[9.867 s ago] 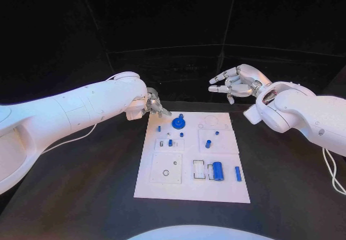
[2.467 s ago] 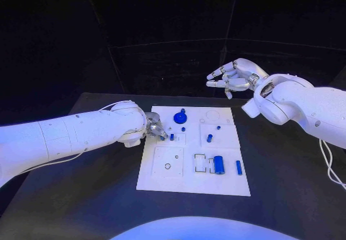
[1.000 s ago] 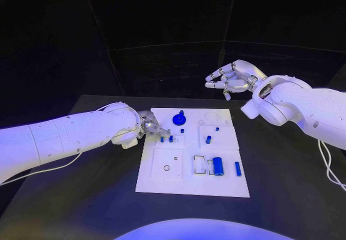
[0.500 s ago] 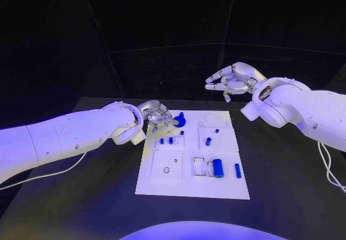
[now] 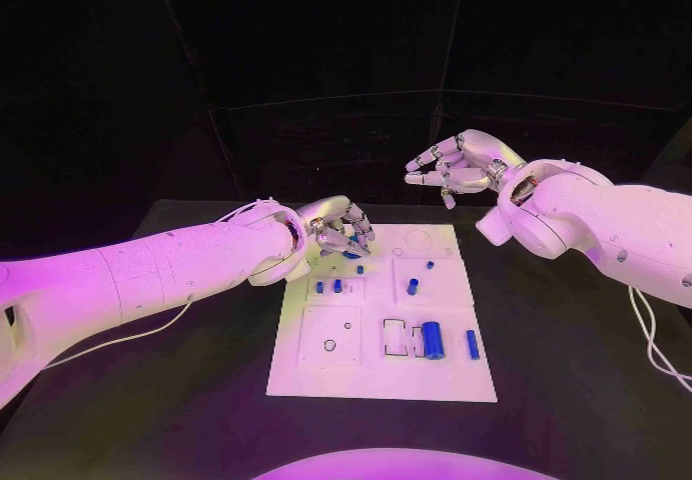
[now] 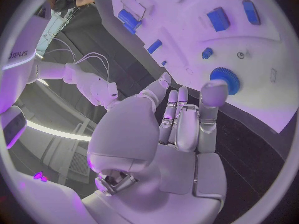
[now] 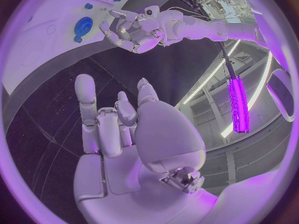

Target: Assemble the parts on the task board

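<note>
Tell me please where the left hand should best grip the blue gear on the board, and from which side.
Probably by the toothed rim of the blue gear, coming from above. It lies flat on the task board, so only rim and top are exposed. The left hand is already over it, holding nothing.

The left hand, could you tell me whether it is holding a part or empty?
Empty: in the left wrist view the left hand has nothing between its fingers, which hang above the blue gear.
</note>
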### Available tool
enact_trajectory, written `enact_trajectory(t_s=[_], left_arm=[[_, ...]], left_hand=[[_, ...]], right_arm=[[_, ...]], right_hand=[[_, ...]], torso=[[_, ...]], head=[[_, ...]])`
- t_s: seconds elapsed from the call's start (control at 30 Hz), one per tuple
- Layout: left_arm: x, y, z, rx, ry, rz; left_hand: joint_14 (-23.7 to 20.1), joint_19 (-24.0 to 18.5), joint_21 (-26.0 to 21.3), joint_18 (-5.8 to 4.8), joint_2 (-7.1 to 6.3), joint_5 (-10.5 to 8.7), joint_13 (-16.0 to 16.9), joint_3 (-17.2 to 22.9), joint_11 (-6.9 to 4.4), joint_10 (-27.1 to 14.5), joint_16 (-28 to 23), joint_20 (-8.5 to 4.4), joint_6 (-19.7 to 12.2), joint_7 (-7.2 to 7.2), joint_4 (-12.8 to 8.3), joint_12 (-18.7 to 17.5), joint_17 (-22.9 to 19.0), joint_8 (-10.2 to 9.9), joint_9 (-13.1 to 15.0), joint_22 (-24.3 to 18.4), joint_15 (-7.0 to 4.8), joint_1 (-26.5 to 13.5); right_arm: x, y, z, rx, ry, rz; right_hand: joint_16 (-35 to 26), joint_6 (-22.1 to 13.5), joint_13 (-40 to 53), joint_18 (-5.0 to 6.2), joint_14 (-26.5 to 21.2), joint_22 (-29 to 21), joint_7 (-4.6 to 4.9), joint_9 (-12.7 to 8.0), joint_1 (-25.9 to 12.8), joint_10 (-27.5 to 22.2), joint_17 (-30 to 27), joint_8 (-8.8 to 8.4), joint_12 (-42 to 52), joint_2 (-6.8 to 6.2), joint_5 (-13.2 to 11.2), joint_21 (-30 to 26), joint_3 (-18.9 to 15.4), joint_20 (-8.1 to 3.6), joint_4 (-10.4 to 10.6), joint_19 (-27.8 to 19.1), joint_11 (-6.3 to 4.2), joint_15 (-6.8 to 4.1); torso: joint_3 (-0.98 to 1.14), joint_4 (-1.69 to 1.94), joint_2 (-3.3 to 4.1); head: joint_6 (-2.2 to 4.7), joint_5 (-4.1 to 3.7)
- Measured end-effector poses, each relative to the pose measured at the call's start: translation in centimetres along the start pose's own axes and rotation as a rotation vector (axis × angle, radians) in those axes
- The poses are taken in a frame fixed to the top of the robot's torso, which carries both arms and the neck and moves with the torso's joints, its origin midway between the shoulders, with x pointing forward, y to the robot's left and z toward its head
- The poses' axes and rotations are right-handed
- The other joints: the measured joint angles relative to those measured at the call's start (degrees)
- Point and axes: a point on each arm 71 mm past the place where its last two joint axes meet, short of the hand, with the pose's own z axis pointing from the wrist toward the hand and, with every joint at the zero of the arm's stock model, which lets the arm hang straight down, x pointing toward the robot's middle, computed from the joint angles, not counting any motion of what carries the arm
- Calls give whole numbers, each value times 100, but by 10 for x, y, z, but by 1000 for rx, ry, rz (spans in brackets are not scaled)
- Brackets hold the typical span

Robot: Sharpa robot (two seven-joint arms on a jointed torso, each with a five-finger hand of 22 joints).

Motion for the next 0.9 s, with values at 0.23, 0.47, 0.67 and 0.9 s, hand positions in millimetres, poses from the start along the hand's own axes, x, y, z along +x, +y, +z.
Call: enact_trajectory(t_s=[0.23,0.47,0.67,0.9], left_arm=[[10,-4,12,31,73,171],[17,-1,21,16,133,289],[19,1,26,-3,151,338],[21,2,30,-18,164,368]], left_hand=[[21,172,231,1,-93,0,-375,163,-30,173,72,-32,243,-84,-101,-313,59,-266,-222,243,-20,-43],[20,216,231,1,-154,0,-577,208,-46,311,72,-75,376,-91,-86,-443,8,-398,-338,240,-20,-103],[40,249,231,2,-154,0,-638,260,-39,371,72,-68,439,-91,-101,-477,2,-431,-366,240,-40,-103],[18,274,231,2,-154,0,-720,344,-61,450,72,-92,529,-81,-124,-555,-4,-447,-395,251,-62,-103]], right_arm=[[2,1,1,-2,2,1],[3,3,2,-4,4,2],[4,3,2,-5,5,1],[5,4,3,-7,8,1]], right_hand=[[0,0,-3,0,0,0,0,0,1,0,0,0,0,-1,33,0,0,0,0,0,0,0],[0,0,4,0,0,1,0,0,25,0,11,0,0,22,58,0,0,0,0,0,0,0],[0,0,9,0,0,1,0,0,25,0,14,0,0,22,58,0,0,0,0,0,0,0],[1,0,9,0,0,1,0,0,25,0,14,0,0,21,58,0,0,0,0,0,0,0]], torso=[[-3,-1,2],[-9,0,2],[-11,0,1],[-7,3,-4]], head=[[-17,-9],[17,-20],[16,-30],[-5,-33]])
